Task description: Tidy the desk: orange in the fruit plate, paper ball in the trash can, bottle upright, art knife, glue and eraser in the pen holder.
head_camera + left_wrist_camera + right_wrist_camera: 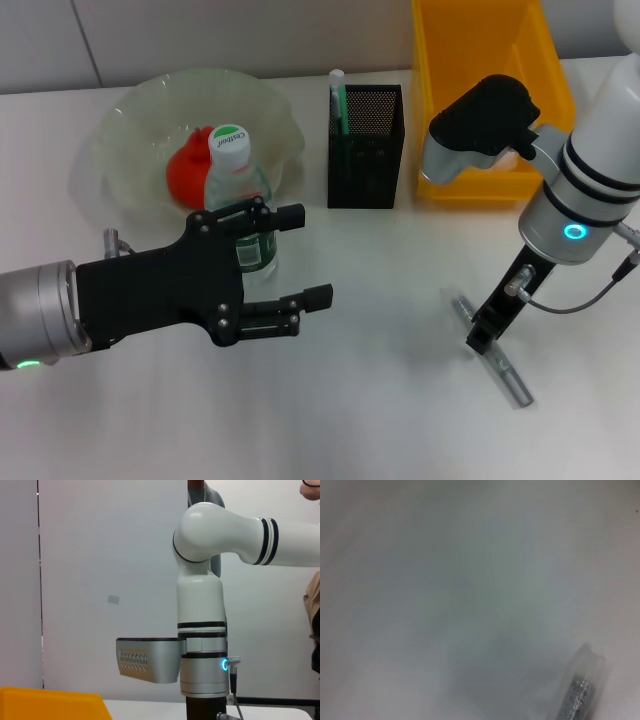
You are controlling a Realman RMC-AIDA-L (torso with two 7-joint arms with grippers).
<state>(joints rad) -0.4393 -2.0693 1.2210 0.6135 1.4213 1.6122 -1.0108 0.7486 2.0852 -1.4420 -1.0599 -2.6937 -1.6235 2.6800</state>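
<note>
The bottle [238, 190] stands upright in front of the fruit plate [130, 120], and the orange [187, 172] lies in that plate. My left gripper [312, 255] is open right beside the bottle; its upper finger crosses the green label. My right gripper [483, 338] points down at the table and touches the grey art knife [505, 368], whose end also shows in the right wrist view [580, 700]. The pen holder [366, 150] holds a green-and-white stick [337, 100] that looks like the glue. The paper ball is partly visible in the trash can; the eraser is out of view.
The yellow trash can [490, 60] stands at the back right next to the pen holder; its corner [50, 705] shows in the left wrist view beside the right arm [200, 630]. White tabletop lies between the two grippers.
</note>
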